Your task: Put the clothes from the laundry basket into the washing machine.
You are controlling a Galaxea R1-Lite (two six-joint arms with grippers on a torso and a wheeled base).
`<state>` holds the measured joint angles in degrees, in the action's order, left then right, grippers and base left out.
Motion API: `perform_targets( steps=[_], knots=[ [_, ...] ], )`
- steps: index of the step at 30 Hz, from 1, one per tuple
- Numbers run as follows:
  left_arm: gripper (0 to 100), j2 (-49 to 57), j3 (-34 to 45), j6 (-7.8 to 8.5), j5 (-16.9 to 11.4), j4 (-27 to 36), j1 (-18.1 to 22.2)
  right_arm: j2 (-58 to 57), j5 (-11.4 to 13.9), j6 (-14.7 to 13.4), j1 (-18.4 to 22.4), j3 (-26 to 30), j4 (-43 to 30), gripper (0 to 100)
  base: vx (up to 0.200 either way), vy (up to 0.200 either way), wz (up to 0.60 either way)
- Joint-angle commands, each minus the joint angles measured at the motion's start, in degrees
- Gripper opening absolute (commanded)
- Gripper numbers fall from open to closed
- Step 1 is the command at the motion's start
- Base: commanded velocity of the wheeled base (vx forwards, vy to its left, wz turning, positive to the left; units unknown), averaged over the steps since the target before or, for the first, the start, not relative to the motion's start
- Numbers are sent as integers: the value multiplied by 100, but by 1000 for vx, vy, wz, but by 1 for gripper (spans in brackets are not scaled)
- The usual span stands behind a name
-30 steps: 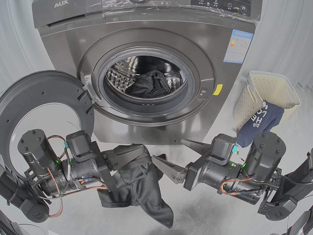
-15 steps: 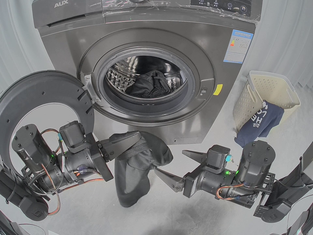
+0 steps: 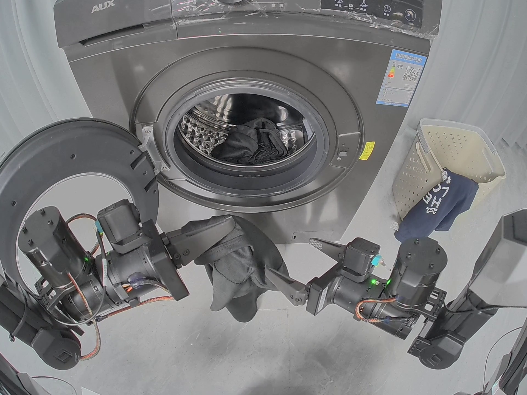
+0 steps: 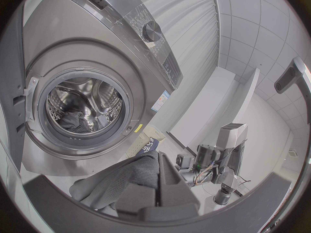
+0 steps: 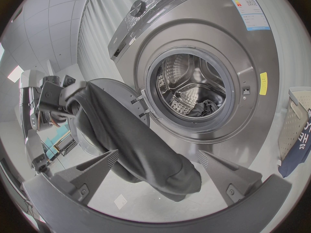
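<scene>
A grey washing machine stands with its round door open, and dark clothes lie in the drum. The left gripper clamps a black garment that hangs before the spread fingers of the right gripper. Beside the machine, a navy shirt drapes over the rim of the laundry basket.

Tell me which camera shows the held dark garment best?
The right wrist view: the garment hangs there nearly whole. In the head view the right gripper overlaps it; the left wrist view catches the bunch at the jaws.
</scene>
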<state>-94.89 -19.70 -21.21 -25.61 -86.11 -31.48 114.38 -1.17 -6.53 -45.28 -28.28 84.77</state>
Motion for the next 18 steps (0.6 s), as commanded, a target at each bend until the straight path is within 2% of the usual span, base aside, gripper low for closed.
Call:
perform_targets(
  steps=[1,9,13,18],
  knots=[
    [0,-47,-87,-15,-5,-2,71,392,12,29,72,60,57,100,0,0,0],
    [0,-73,-192,-32,30,-2,142,383,56,47,-183,191,74,100,0,0,0],
    [0,-56,-148,-23,39,-2,142,348,231,65,-342,130,74,100,0,0,0],
    [0,-29,-122,-23,48,-2,142,541,205,82,-342,-37,83,100,0,0,0]
  ],
)
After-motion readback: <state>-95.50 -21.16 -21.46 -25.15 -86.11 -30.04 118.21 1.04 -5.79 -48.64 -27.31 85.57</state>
